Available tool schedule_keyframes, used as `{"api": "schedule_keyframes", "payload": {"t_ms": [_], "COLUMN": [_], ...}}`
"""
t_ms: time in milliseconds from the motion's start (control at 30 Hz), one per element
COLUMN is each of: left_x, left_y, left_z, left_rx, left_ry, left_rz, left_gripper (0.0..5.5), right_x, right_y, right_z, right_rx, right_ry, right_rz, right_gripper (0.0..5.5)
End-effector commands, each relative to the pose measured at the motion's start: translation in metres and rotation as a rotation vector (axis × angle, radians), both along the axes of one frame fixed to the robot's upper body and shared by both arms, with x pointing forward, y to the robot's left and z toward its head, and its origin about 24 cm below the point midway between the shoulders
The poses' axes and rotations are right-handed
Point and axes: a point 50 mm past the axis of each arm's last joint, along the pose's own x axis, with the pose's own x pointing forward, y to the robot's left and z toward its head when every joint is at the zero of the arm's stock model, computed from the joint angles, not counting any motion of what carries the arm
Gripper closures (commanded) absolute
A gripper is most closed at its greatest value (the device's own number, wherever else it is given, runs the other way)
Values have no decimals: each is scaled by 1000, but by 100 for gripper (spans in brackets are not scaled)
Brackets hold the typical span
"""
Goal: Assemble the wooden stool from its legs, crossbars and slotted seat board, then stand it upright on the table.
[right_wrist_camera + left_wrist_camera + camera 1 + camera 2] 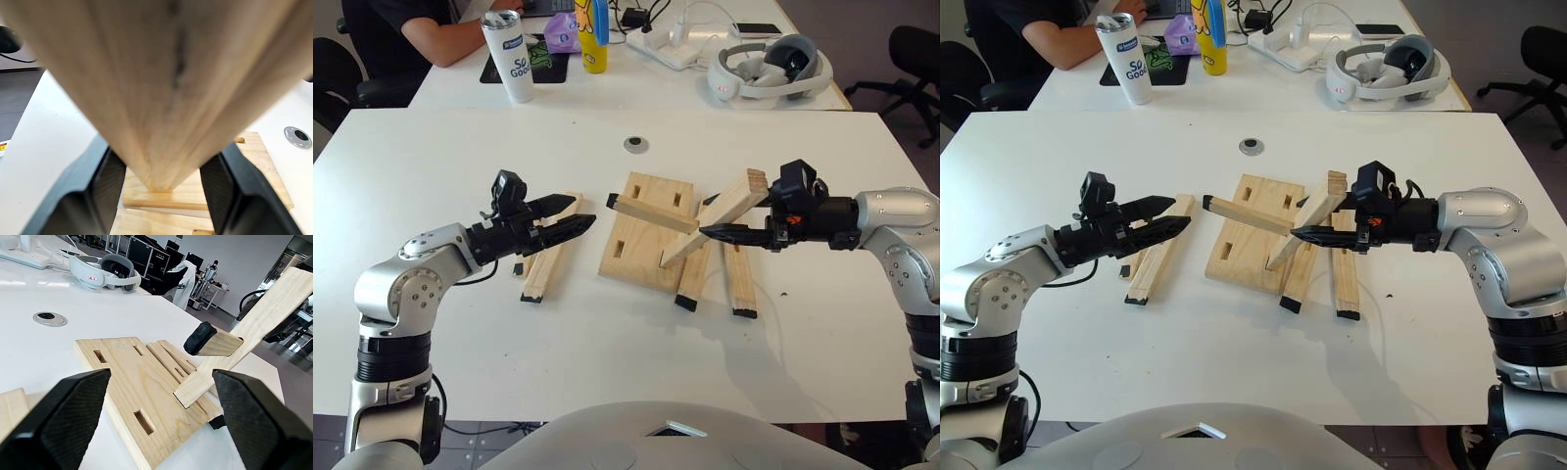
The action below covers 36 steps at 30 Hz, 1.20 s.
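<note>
Right gripper (710, 221) grips a leg (738, 202) hiding much seat board (634, 243); left gripper (583, 211) wide.

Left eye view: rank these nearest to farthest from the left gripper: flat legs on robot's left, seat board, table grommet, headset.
1. flat legs, lying right by the left gripper, robot's left side.
2. seat board, table centre, just to the gripper's right.
3. table grommet, farther back, mid-table.
4. headset, on the far table, back right.
</note>
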Motion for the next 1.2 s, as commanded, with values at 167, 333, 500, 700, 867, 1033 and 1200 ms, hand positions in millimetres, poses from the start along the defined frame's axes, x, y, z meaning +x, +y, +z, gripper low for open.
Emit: {"api": "schedule_keyframes", "payload": {"t_ms": [167, 333, 500, 700, 867, 1033, 1200], "left_x": [-7, -10, -15, -9, -8, -2, 1], "left_y": [2, -12, -39, -67, -79, -91, -104], "left_z": [-15, -35, -57, -55, -54, -59, -60], "left_rx": [94, 179, 244, 241, 221, 312, 378], "left_ry": [32, 25, 1, -98, -167, -229, -261], "left_rz": [8, 4, -14, -9, 27, 66, 111], "left_gripper": [164, 164, 164, 164, 164, 164, 164], "right_x": [3, 14, 41, 46, 22, 38, 49], "right_y": [-25, -27, -23, -20, -16, -19, -16], "right_z": [-74, -82, -77, -87, -101, -85, -67], "right_rx": [-322, -388, -357, -385, -366, -391, -374], "right_ry": [207, 169, 190, 287, 356, 321, 290], "right_rz": [-210, -182, -95, -109, 25, 63, 105], "right_gripper": [343, 343, 343, 343, 343, 343, 343]}}
